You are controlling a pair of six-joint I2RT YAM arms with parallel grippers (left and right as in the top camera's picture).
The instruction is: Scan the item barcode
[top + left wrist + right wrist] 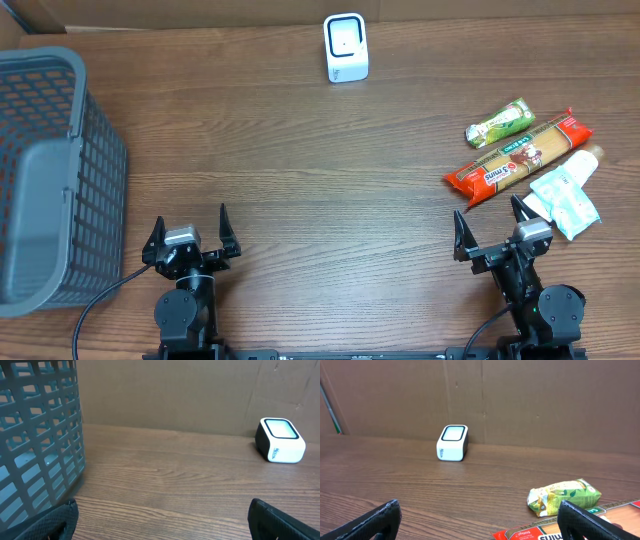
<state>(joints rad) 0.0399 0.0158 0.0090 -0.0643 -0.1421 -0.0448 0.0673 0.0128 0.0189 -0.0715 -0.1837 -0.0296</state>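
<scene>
Waiting, nothing picked | red pasta pack (pixel 520 157), green snack packet (pixel 499 122), white pouch (pixel 565 195) clustered at table (pixel 300 170) right edge, nearest right gripper (pixel 488 212) | barcode scanner (pixel 346 47) at far edge, window toward arms | grey basket (pixel 100 170) at left edge, likely drop-off | left gripper (pixel 190 222) and right: fingers wide apart, empty

Table (pixel 320 180) open mid-span; basket (pixel 100 180) blocks left (packets (pixel 520 160) crowd right).

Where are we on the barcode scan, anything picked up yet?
Nothing looks done or in hand: the left gripper and right gripper stand open and empty. The red packet, green snack and white pouch lie beside the right gripper, far from the scanner. Picking one up and scanning it remain.
</scene>
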